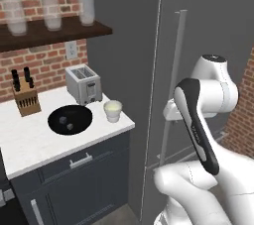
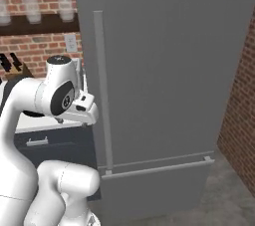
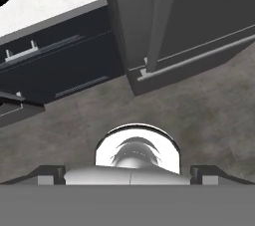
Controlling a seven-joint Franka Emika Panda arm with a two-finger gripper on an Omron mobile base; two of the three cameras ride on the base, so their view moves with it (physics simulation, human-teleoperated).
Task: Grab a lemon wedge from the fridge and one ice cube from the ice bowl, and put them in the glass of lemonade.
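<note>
From the left base view we are looking at the fridge [image 1: 198,45], a tall dark-grey slab standing shut, with its long vertical handle [image 1: 173,85] running down the door. To the left of the fridge the white counter [image 1: 25,140] is carrying the ice bowl [image 1: 70,119], wide, shallow and black, with two small dark lumps lying in it that we are taking for the ice cubes. Between the bowl and the fridge the glass of lemonade [image 1: 113,110] is standing upright, pale yellow liquid reaching near its rim. A toaster [image 1: 83,84] is sitting behind both. The lemon wedge we are judging to be behind the closed fridge door.

From the right base view the gripper [image 2: 85,110] is hanging just left of the handle, near but apart from it. We are expecting the door to swing heavy and stiff, so the bar is the place to take hold, around mid-height. The wedge will likely be light, soft and slippery; a gentle pinch across its flanks should suit.

In the hand view the two finger tips [image 3: 50,174] are standing spread wide with nothing between them, pointing down at the floor below the fridge's lower edge.
</note>
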